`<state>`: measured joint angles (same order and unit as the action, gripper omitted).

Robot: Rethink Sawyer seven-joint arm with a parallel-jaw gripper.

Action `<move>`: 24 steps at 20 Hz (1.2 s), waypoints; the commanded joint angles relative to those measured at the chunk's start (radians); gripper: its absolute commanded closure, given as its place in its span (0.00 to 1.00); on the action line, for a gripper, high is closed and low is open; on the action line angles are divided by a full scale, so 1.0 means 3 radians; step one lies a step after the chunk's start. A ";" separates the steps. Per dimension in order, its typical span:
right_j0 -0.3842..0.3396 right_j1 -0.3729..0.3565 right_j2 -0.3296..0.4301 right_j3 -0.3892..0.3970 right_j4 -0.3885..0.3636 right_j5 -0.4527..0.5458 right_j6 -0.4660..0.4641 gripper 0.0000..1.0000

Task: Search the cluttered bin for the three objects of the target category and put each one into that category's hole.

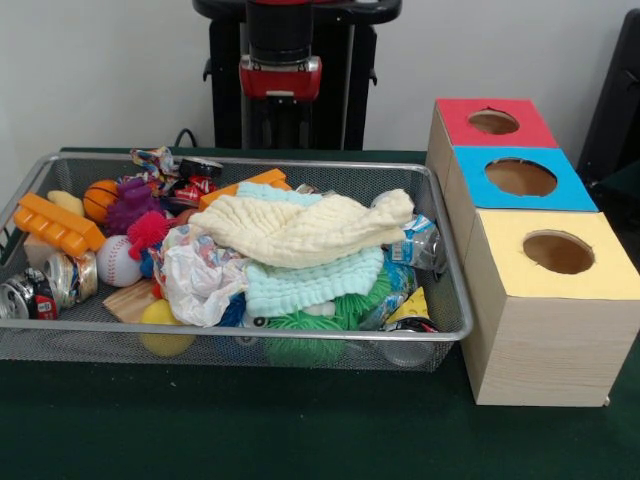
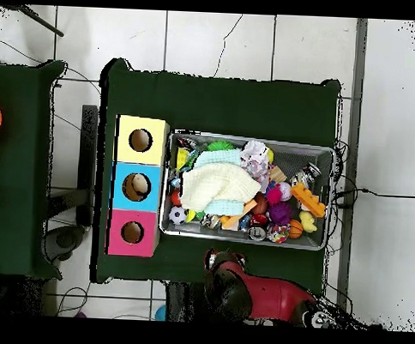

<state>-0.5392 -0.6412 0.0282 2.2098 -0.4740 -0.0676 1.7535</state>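
The silver wire-mesh bin [image 1: 452, 262] stands on the green table, piled with toys and cloths; it also shows in the overhead view [image 2: 328, 151]. No plush animal toy shows in either view. A cream cloth [image 1: 300, 228] and a pale teal cloth [image 1: 310, 285] cover the middle of the pile. The red-topped hole [image 1: 493, 122] is on the wooden box farthest from the camera, and in the overhead view it [image 2: 132, 232] lies nearest the robot. My gripper [image 1: 280, 118] hangs drawn back behind the bin's far rim, apart from everything; it is open.
The blue-topped hole [image 1: 520, 177] and the yellow-topped hole [image 1: 558, 252] sit in line beside the bin. The bin holds a baseball [image 1: 118, 262], a small basketball [image 1: 100, 198], spiky balls [image 1: 130, 205], an orange block [image 1: 55, 225], cans [image 1: 30, 295] and a crushed bottle [image 1: 422, 245].
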 commanded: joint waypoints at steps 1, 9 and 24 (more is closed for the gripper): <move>0.0115 0.0631 -0.0150 -0.0748 -0.0052 -0.0515 0.0366 0.00; 0.0071 0.0764 -0.0133 -0.0794 -0.0049 -0.0644 0.0361 0.00; 0.0146 0.1234 -0.0257 -0.1013 0.0047 -0.1029 0.0413 0.00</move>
<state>-0.5089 -0.3528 -0.0523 2.0863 -0.4748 -0.2737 1.7535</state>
